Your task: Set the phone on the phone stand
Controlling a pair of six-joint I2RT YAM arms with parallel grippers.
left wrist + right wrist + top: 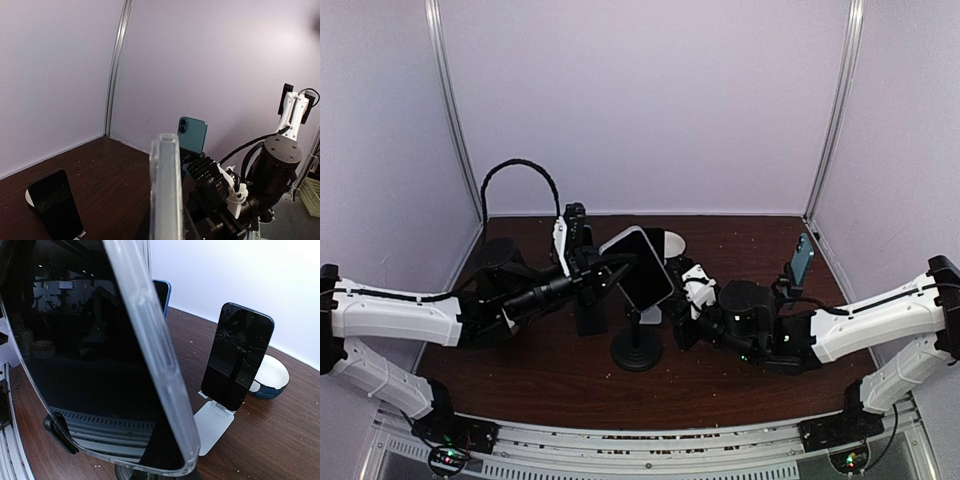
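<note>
Your left hand [614, 265] has the phone [638, 266] by its edge, right above the phone stand [638, 350].

From overhead, your left hand's dark fingers are closed onto the near edge of the phone. The phone, in its clear case, tilts just past the fingertips over the stand's post, and the stand's round base sits on the counter [550, 375] below. You cannot tell whether the phone is seated in the stand. Your right hand [689, 298] sits just beside the phone's other edge. Its wrist camera is filled by the dark screen, so you cannot tell how far its fingers are parted. Beyond that hand a cracked phone [236, 357] leans on a white prop [212, 422], with a bowl [270, 377] behind it. A teal phone [802, 258] stands well off to your right hand's outer side.
</note>
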